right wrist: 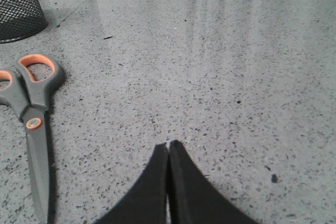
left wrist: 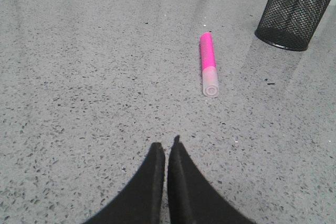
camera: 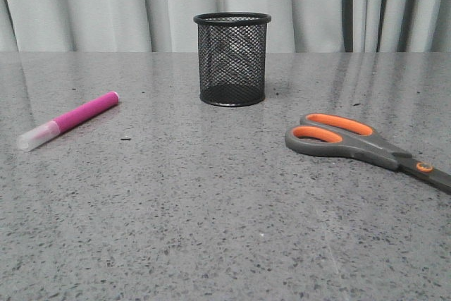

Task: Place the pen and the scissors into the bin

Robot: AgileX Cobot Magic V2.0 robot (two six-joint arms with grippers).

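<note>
The magenta pen (camera: 70,119) with a whitish cap lies flat on the table at the left; it also shows in the left wrist view (left wrist: 208,62). The scissors (camera: 361,140) lie flat at the right, handles toward the middle; they also show in the right wrist view (right wrist: 31,114). The black mesh bin (camera: 232,58) stands upright at the back middle and looks empty. My left gripper (left wrist: 167,148) is shut and empty, short of the pen's cap end. My right gripper (right wrist: 168,146) is shut and empty, beside the scissors' blades. Neither gripper shows in the front view.
The grey speckled table (camera: 211,209) runs back to a pale curtain (camera: 106,5). The bin also shows at the edge of the left wrist view (left wrist: 295,11) and of the right wrist view (right wrist: 18,6).
</note>
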